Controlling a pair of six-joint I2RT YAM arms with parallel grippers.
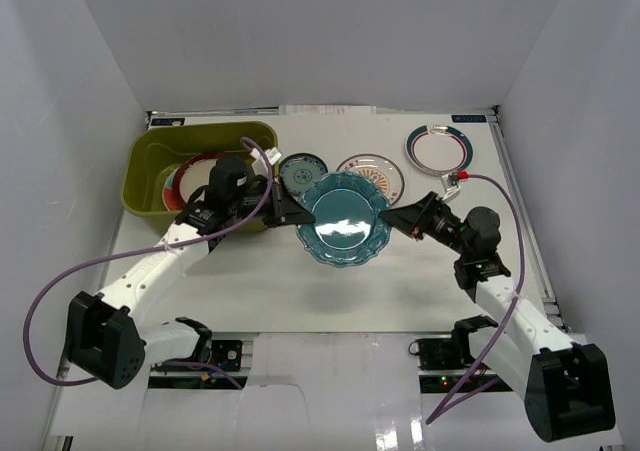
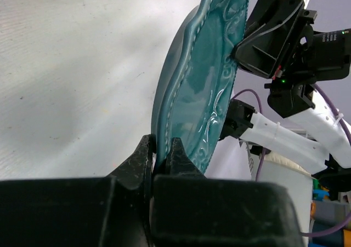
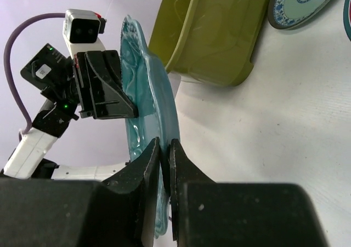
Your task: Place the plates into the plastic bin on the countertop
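Left gripper (image 2: 160, 151): clamped on the plain teal plate (image 1: 343, 219), left rim.
Right gripper (image 3: 164, 148): clamped on its right rim.
Plate: just right of the olive bin (image 1: 150, 161).
Hidden: red-rimmed plate (image 1: 180, 179) in bin, partly behind left arm (image 1: 150, 271).

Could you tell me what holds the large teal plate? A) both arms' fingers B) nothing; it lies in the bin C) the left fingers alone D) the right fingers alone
A: the left fingers and the right fingers each pinch an opposite rim of the teal plate.
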